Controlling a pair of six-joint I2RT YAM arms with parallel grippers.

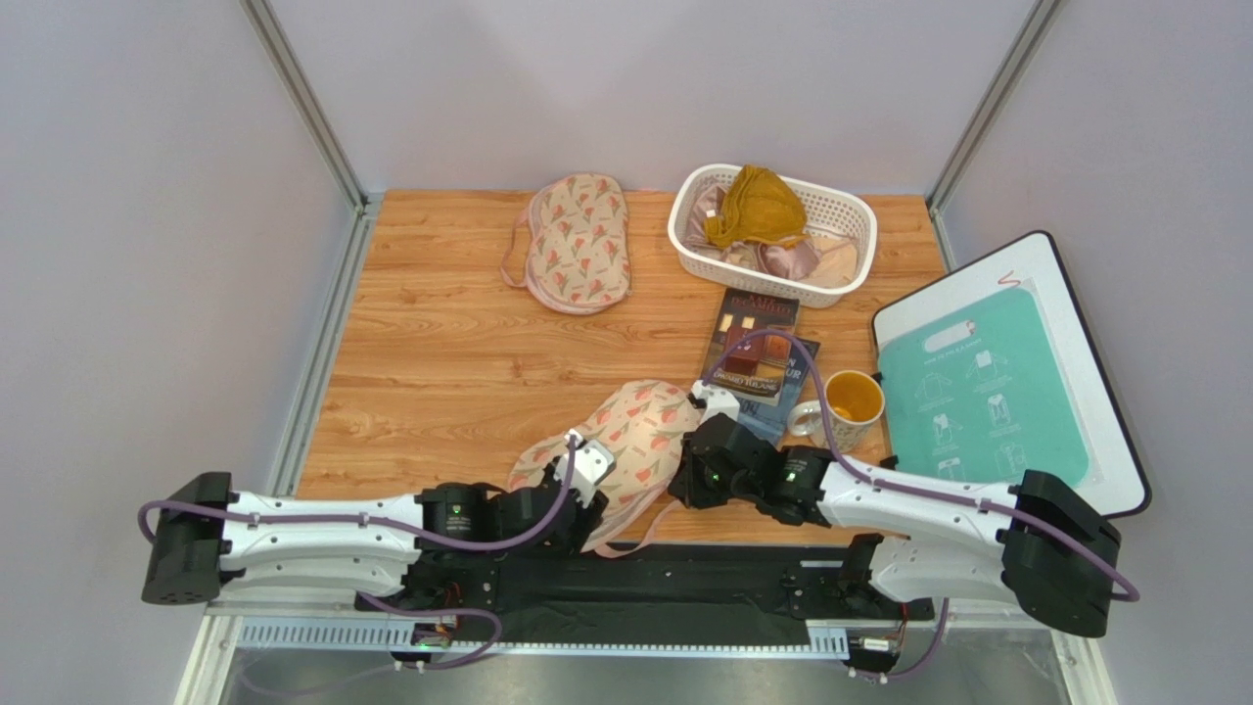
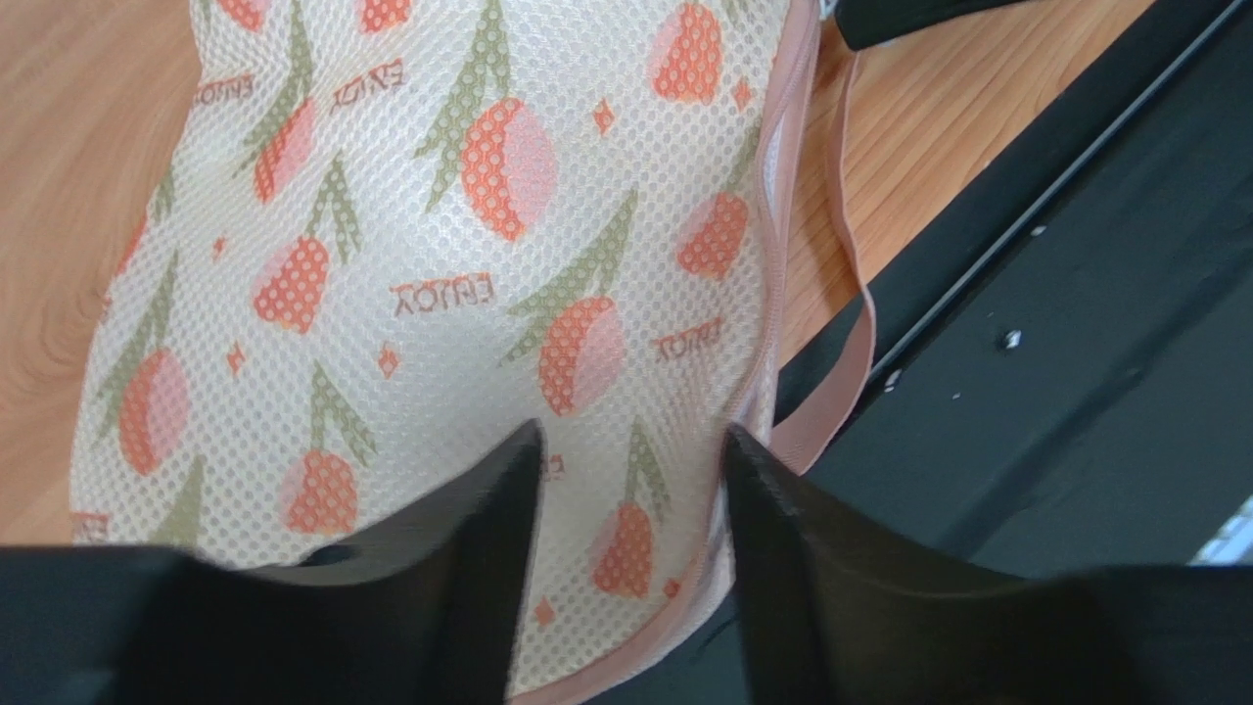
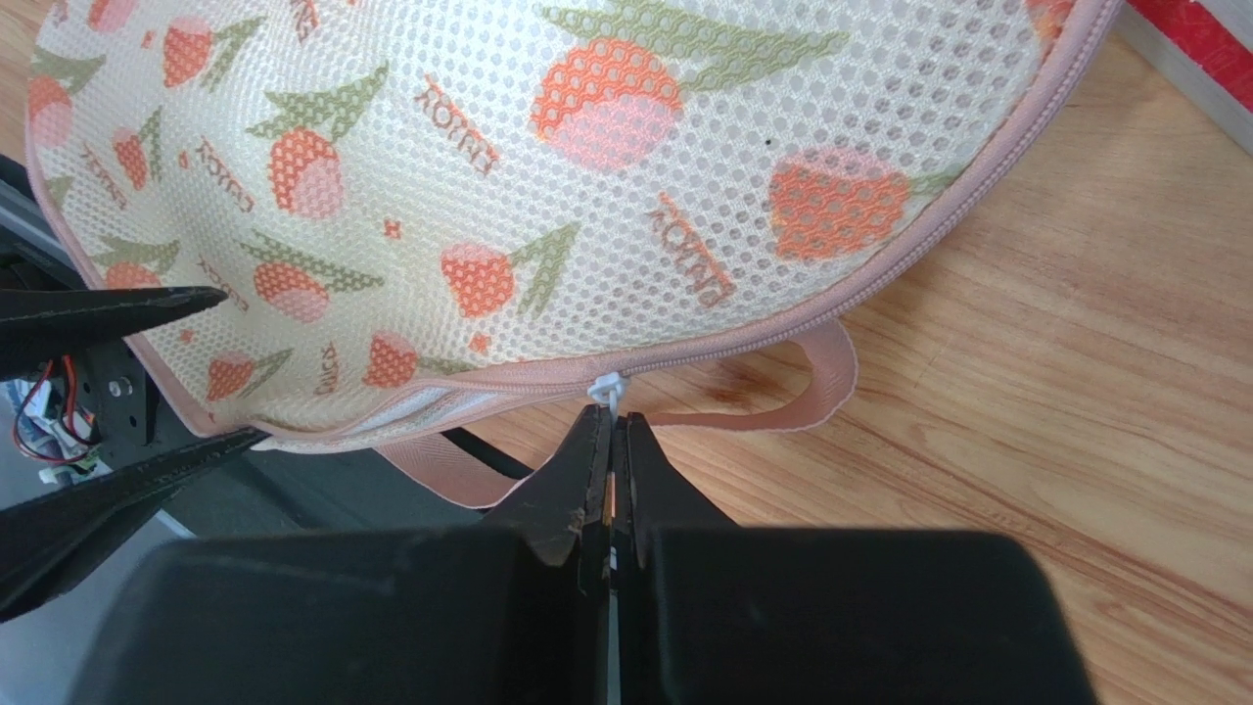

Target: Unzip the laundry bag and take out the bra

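- laundry bag [image 1: 643,429] lies at near edge of light wood table [image 1: 441,353], overhanging black rail [image 1: 706,576]
- left gripper [image 2: 630,448] jaws apart over bag
- right gripper [image 3: 609,429] clenched on zip pull [image 3: 606,391]
- plain pale walls [image 1: 647,74]

Overhead, wrist close-ups; shared laundry bag [image 1: 636,436]

The laundry bag [image 1: 636,438] is cream mesh printed with orange-pink tulips on green stems, with pink trim and a white zip pull [image 3: 606,391]. A second bag [image 1: 577,243] matches. The basket [image 1: 689,235] is white, the garment [image 1: 755,206] in it mustard-yellow. The table [image 1: 441,353] is warm wood-grain. The mug [image 1: 853,400] is yellow inside.
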